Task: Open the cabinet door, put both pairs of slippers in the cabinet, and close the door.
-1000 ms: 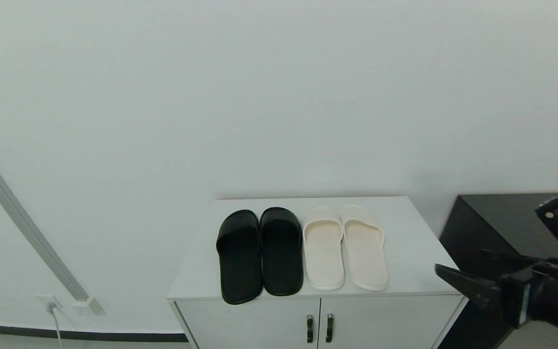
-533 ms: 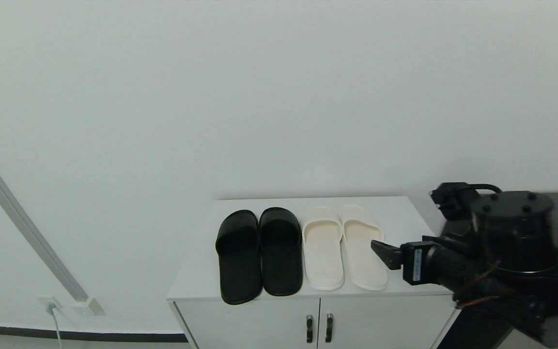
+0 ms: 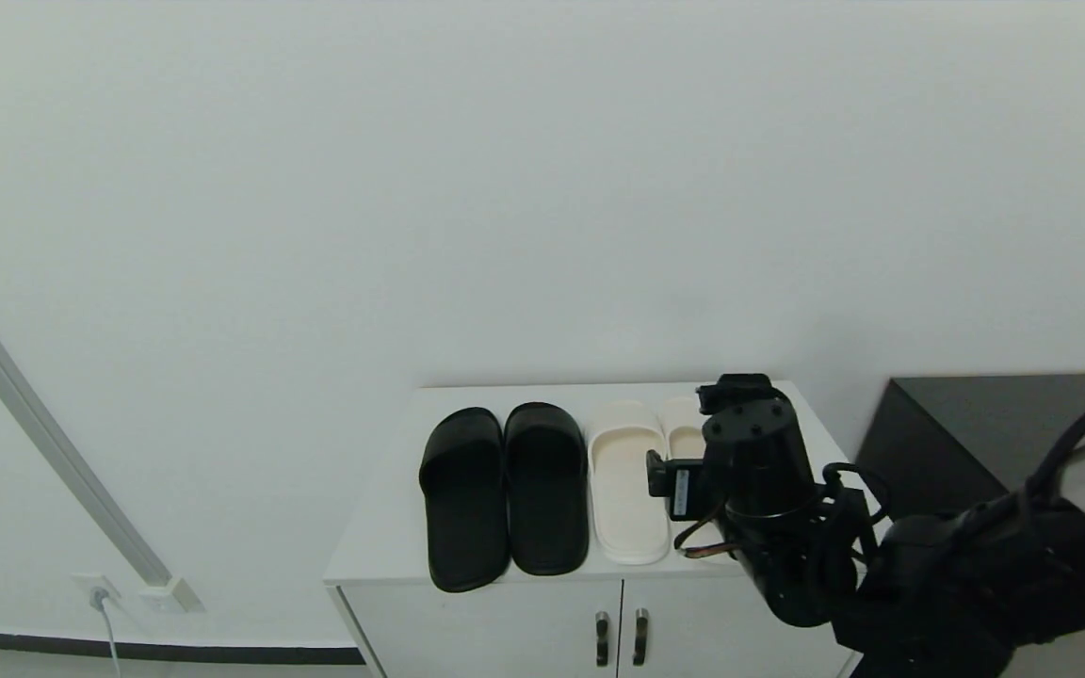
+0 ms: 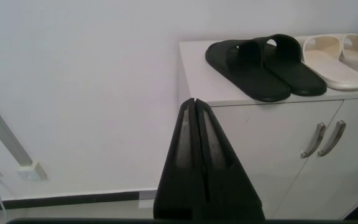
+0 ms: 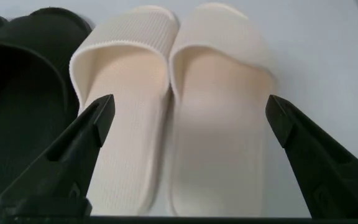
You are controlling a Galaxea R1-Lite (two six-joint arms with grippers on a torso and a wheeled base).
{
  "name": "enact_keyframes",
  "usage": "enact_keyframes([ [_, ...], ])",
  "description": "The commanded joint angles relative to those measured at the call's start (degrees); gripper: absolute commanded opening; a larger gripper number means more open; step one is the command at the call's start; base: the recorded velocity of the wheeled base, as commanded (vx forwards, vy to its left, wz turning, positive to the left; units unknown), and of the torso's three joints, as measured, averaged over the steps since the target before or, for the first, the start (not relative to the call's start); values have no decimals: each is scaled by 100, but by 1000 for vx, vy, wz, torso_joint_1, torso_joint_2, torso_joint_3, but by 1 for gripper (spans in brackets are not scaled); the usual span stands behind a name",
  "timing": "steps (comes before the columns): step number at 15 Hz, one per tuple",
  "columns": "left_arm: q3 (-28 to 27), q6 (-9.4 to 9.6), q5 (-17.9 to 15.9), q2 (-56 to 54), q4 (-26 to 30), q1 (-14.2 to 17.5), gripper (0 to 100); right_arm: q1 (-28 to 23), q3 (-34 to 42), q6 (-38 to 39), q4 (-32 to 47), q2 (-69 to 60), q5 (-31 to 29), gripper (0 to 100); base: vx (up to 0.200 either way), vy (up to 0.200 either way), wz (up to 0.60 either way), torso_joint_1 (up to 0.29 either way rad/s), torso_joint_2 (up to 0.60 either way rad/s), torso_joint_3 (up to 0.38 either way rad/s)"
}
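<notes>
Head view: cabinet (image 3: 378,537) shut, black slippers (image 3: 505,490) and cream slippers (image 3: 625,490) on its top; left wrist view: left gripper (image 4: 195,102) clenched empty before it; right wrist view: right gripper (image 5: 189,106) splayed over the cream slippers, though opening the cabinet should seemingly come first

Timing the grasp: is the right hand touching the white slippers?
Cannot tell. The right wrist view shows the open right hand straddling the white slippers, but neither contact nor a gap is plain.
</notes>
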Motion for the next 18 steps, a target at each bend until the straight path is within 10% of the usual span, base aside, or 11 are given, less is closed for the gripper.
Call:
enact_keyframes([
  [1,0,-1,-8,8,-1,1,0,-5,-382,-43,-198,754,-40,100,0,0,0,0,0,0],
  [15,0,-1,-8,8,-1,1,0,-603,-2174,-728,-303,2134,-14,100,0,0,0,0,0,0],
  [16,0,-1,1,8,-1,1,0,-603,-2166,-728,-303,2134,-5,0,0,0,0,0,0,0],
  [18,0,-1,1,8,-1,1,0,-603,-2157,-728,-312,2125,-5,0,0,0,0,0,0,0],
])
